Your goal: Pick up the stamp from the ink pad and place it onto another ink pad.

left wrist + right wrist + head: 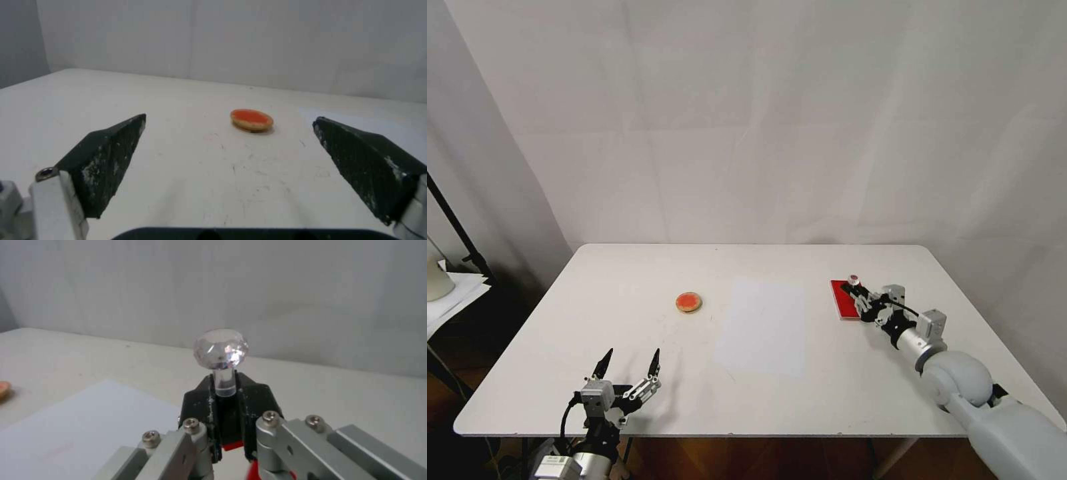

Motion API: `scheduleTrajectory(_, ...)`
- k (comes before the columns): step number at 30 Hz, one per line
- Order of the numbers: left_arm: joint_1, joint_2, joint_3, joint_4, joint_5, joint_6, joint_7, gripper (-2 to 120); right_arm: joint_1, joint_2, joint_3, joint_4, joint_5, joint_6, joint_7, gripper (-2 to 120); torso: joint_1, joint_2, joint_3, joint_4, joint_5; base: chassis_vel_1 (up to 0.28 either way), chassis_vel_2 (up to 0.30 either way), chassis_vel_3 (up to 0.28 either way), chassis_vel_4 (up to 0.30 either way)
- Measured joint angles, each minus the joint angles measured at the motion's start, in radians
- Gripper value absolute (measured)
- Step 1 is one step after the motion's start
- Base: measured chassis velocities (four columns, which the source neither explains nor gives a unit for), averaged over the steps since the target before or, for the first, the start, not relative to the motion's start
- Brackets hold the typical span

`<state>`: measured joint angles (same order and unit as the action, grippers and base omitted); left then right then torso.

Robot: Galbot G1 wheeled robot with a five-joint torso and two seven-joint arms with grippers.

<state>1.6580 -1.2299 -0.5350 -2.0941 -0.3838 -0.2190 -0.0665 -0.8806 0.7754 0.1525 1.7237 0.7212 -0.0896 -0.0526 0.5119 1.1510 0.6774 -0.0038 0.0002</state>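
Observation:
The stamp (pixel 854 279), with its clear rounded knob (pixel 221 348) upright, is held in the air above the flat red ink pad (pixel 842 304) on the right of the table. My right gripper (pixel 854 289) is shut on the stamp's clear stem, its black fingers (pixel 256 396) pressing both sides just under the knob. The stamp's base is clear of the pad (pixel 232 445). The other ink pad, a round orange-red disc (pixel 689 303) (pixel 251 119), lies left of centre. My left gripper (pixel 632 358) hovers open near the front left edge, short of the disc.
A white paper sheet (pixel 760 327) (pixel 89 420) lies flat on the white table (pixel 627 280), between the two pads. A white curtain hangs behind the table. A dark stand and stacked papers (pixel 447 293) sit off the table's left side.

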Motion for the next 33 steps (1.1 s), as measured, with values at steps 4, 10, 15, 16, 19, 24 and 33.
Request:
scheduleTrajectory(4, 0.0, 0.0, 0.0, 0.0, 0.0, 0.0, 0.0, 100, 0.178, -0.024, -0.2, -0.009, 0.002, 0.011, -0.064, 8, 0.0, 0.0, 0.0, 0.0002, 0.0002, 0.0, 0.0, 0.0, 0.0)
scheduleTrajectory(10, 0.0, 0.0, 0.0, 0.0, 0.0, 0.0, 0.0, 100, 0.305, 0.016, -0.386, -0.072, 0.001, 0.009, -0.092, 8, 0.0, 0.0, 0.0, 0.0004, 0.0004, 0.0, 0.0, 0.0, 0.0)
scheduleTrajectory(15, 0.0, 0.0, 0.0, 0.0, 0.0, 0.0, 0.0, 100, 0.373, 0.072, -0.491, -0.149, 0.001, -0.008, -0.084, 8, 0.0, 0.0, 0.0, 0.0003, 0.0002, 0.0, 0.0, 0.0, 0.0)
scheduleTrajectory(16, 0.0, 0.0, 0.0, 0.0, 0.0, 0.0, 0.0, 100, 0.378, 0.08, -0.502, -0.163, 0.001, -0.01, -0.08, 8, 0.0, 0.0, 0.0, 0.0002, -0.0002, 0.0, 0.0, 0.0, 0.0)
scheduleTrajectory(19, 0.0, 0.0, 0.0, 0.0, 0.0, 0.0, 0.0, 100, 0.38, 0.092, -0.512, -0.179, 0.005, -0.013, -0.076, 8, 0.0, 0.0, 0.0, 0.0, -0.0002, 0.0, 0.0, 0.0, 0.0)
scheduleTrajectory(24, 0.0, 0.0, 0.0, 0.0, 0.0, 0.0, 0.0, 100, 0.373, 0.099, -0.517, -0.19, 0.008, -0.014, -0.074, 8, 0.0, 0.0, 0.0, 0.0, -0.0002, 0.0, 0.0, 0.0, 0.0)
scheduleTrajectory(33, 0.0, 0.0, 0.0, 0.0, 0.0, 0.0, 0.0, 100, 0.341, 0.097, -0.512, -0.183, 0.007, -0.011, -0.074, 8, 0.0, 0.0, 0.0, 0.0001, -0.0002, 0.0, 0.0, 0.0, 0.0)
